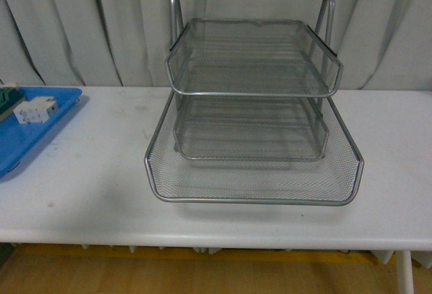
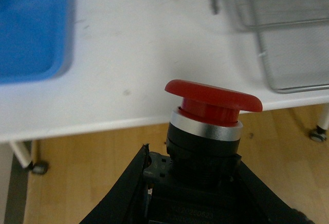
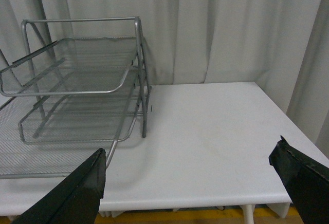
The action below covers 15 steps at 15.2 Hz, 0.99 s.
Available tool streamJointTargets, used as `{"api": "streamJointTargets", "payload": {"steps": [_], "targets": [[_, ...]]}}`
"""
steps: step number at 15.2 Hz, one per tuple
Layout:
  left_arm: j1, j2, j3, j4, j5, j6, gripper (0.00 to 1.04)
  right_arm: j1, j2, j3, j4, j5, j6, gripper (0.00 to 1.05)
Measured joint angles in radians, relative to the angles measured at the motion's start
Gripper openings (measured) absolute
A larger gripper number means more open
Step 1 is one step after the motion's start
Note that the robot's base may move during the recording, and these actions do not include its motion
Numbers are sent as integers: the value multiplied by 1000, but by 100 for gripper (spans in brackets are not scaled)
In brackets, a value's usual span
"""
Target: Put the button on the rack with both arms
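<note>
Button (image 2: pixel 213 98) is gripped by its black blocky body between the jaws of the left gripper (image 2: pixel 198 196), and the red mushroom cap is left free beyond them. It is carried over the near edge of the surface (image 1: pixel 94 186), between the blue tray (image 1: pixel 20 147) on the left and the rack (image 1: pixel 253 201) on the right, touching neither. It is not caught by the front view.

The button is judged to be rigid, compact and fairly light. Its domed cap is thought smooth and likely to give when pressed, so the flat sides of the body are considered the right place to be held, as is done now.

The right gripper (image 3: pixel 187 183) is seen with its jaws spread wide and nothing between them, in front of the near edge of the surface, to the right of the rack.

Counted: one button, two grippers, one rack of three mesh tiers with nothing seen on them, and one blue tray. Farther left, one white terminal block (image 1: pixel 35 110) is laid in the tray, and a green-topped part (image 1: pixel 5 100) is cut off by the picture's edge. Pale curtains (image 1: pixel 61 24) are hung behind.
</note>
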<state>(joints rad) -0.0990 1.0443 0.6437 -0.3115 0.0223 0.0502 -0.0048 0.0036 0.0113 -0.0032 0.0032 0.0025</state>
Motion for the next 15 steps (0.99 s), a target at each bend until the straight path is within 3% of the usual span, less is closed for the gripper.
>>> {"api": "streamJointTargets", "payload": {"steps": [2, 4, 8, 12, 13, 15], "targets": [[-170, 161, 142, 54, 5, -5, 36, 0, 0, 0, 0, 0, 0, 98], [-280, 348, 286, 103, 0, 10, 36, 0, 0, 0, 0, 0, 0, 98], [-387, 740, 605, 106, -26, 91, 36, 0, 0, 0, 0, 0, 0, 98], [-442, 954, 757, 71, -41, 166, 36, 0, 0, 0, -1, 0, 0, 98], [-442, 981, 767, 71, -48, 175, 42, 0, 0, 0, 0, 0, 0, 98], [-426, 1028, 784, 83, -79, 188, 64, 0, 0, 0, 0, 0, 0, 98]]}}
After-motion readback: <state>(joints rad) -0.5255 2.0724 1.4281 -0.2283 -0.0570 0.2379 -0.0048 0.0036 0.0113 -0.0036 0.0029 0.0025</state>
